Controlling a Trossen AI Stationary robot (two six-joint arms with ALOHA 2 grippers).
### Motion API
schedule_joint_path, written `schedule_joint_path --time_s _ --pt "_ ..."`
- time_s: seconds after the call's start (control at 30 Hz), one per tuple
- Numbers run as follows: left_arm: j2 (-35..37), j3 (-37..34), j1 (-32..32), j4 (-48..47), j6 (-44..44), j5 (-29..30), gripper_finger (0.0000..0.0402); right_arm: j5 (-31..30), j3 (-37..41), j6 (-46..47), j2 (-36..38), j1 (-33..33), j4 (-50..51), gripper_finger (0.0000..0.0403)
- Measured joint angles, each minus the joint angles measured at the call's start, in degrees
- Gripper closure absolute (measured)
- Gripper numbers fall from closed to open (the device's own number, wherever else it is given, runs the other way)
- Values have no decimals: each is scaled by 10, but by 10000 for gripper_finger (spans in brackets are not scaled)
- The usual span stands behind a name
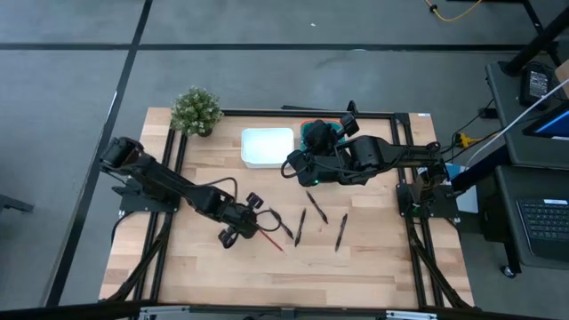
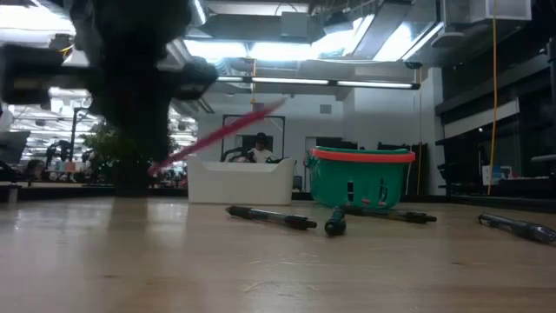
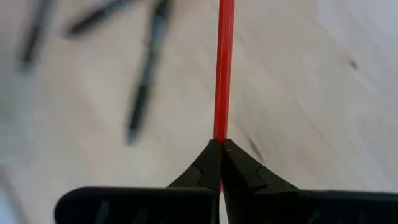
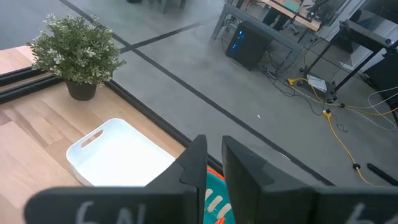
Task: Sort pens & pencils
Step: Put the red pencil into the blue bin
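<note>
My left gripper (image 1: 247, 227) is over the table's middle-left, shut on a red pencil (image 1: 271, 242). In the low view the pencil (image 2: 221, 135) slants upward, clear of the wood. Several dark pens (image 1: 300, 227) (image 1: 340, 231) lie flat on the table to its right, and they also show in the low view (image 2: 269, 216). My right gripper (image 1: 296, 169) hovers by the far side, over the green basket (image 1: 317, 133). Its fingers (image 4: 214, 167) stand a narrow gap apart with nothing between them. My left gripper pinches the red pencil near one end (image 3: 219, 138) between its two fingertips. The fingers lie roughly across the pencil, which sticks out sideways from them (image 3: 224, 56). It is lifted clear of the table and tilted, free end higher (image 2: 274, 106).
A small potted plant (image 1: 196, 111) stands at the table's far left corner. The white tray (image 4: 118, 155) is seen bare inside. The green basket (image 2: 360, 178) stands right of the tray. Bare wood lies along the near edge (image 1: 284, 280).
</note>
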State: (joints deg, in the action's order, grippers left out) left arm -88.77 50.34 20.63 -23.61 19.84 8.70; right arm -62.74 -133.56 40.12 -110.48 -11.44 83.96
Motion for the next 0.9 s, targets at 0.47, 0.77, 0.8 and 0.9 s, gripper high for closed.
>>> schedule_joint_path --time_s 0.47,0.77,0.8,0.9 --pt "32 1 -69 47 27 42 401 11 0 4 0 0 7 350" --pt "32 0 -66 59 31 32 401 17 0 63 0 0 60 350" --pt "32 -3 -62 67 37 31 401 19 0 63 0 -1 59 350" --pt "33 -14 -58 79 60 32 398 26 0 63 0 -1 59 350"
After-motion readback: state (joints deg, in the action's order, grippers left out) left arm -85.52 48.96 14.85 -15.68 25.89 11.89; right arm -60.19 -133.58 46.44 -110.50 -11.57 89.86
